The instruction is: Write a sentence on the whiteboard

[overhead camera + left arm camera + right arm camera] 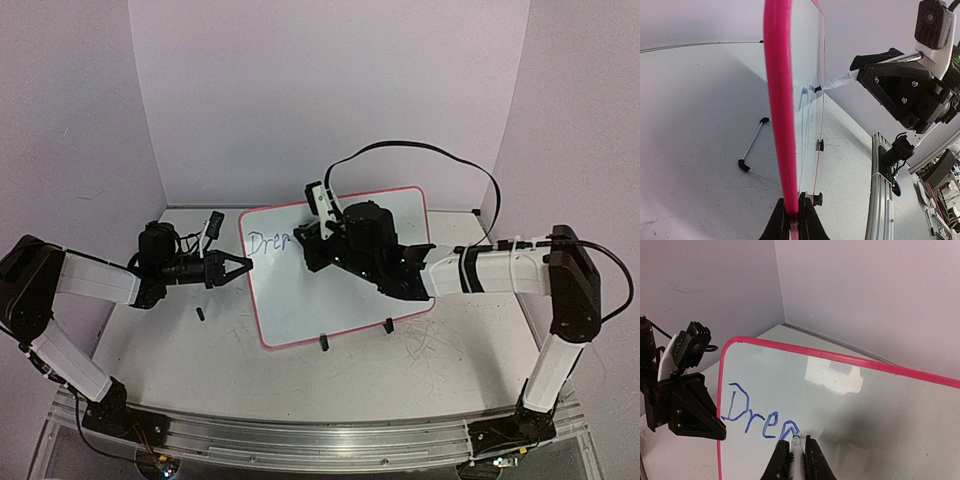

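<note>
The whiteboard (pixel 330 290) stands tilted on two black clip feet mid-table, with blue letters "Dre" and a partly written fourth letter at its upper left. My left gripper (pixel 240 268) is shut on the board's left pink rim (pixel 780 115), seen edge-on in the left wrist view. My right gripper (pixel 796 452) is shut on a white marker (pixel 796 460) whose tip touches the board at the end of the last letter. In the top view the right gripper (pixel 310 245) sits over the board's upper middle. The marker also shows in the left wrist view (pixel 835 82).
A small black marker cap (pixel 200 314) lies on the table left of the board. A wire stand with black ends (pixel 752 147) lies behind the board. Purple walls close off the back and sides. A metal rail (pixel 300 440) runs along the near edge.
</note>
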`<action>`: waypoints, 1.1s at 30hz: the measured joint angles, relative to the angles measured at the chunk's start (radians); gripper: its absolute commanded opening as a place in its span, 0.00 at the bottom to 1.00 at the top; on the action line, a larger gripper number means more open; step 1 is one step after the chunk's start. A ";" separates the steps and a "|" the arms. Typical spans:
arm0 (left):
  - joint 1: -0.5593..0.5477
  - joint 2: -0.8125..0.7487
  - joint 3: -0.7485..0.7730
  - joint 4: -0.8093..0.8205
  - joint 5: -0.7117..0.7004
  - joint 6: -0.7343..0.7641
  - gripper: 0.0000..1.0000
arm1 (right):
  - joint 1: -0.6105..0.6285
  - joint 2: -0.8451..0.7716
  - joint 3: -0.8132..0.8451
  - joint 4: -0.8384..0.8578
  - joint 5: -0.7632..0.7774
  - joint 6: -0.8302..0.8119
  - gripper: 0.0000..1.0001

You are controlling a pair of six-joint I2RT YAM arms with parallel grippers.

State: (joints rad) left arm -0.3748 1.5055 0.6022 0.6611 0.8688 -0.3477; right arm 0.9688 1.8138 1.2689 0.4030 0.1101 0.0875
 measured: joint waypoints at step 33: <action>0.000 -0.001 0.000 0.000 0.003 0.004 0.00 | -0.021 -0.045 -0.014 -0.001 -0.069 -0.050 0.00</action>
State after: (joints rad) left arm -0.3748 1.5047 0.6025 0.6613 0.8723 -0.3439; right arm 0.9474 1.7687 1.2549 0.4020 0.0406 0.0371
